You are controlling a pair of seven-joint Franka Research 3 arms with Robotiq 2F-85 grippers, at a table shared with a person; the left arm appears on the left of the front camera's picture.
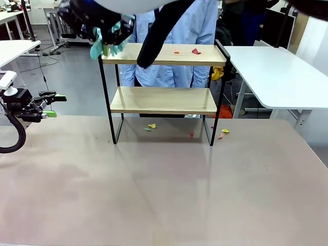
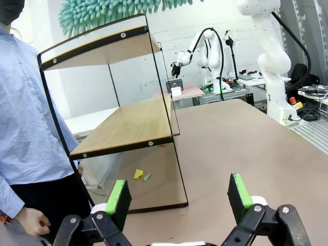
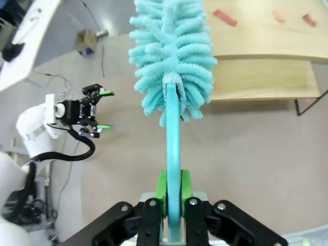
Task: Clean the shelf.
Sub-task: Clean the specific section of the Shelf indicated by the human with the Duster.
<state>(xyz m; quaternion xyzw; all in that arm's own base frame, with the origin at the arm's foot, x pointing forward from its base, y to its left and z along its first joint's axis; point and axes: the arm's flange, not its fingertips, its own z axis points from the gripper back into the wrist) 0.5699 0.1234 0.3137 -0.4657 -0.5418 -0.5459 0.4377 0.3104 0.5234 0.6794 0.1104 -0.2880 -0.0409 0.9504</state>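
1. Front view: The shelf (image 1: 164, 100) stands on the tabletop (image 1: 164, 195), toward the far side. A person (image 1: 179, 25) is right behind it. Little paper scraps (image 1: 196, 51) lie on its top board, and more lie on the tabletop under it. The right pincer (image 1: 107, 43) is up by the left end of the top board. It is pinching a fluffy blue-green duster (image 1: 96, 47). The left pincer (image 1: 55, 105) is far off to the left, well apart from the shelf, and it holds nothing.

2. Left wrist view: The left pincer (image 2: 179, 193) is spread wide. From here the shelf (image 2: 133, 123) shows two wooden boards in a thin black frame. I think it is light and stiff, so a hard push could slide it or tip it. If it needs steadying, a black side rail or a leg looks like the best place to hold.

3. Right wrist view: The right pincer (image 3: 173, 195) is pressed tight on the duster's thin handle (image 3: 172, 128). The fluffy head (image 3: 171, 56) is at the end of the top board, and the scraps are farther along. The head looks soft and bendy. The handle looks smooth and might slip. The scraps look tiny and light, so I think a soft sweep is enough.
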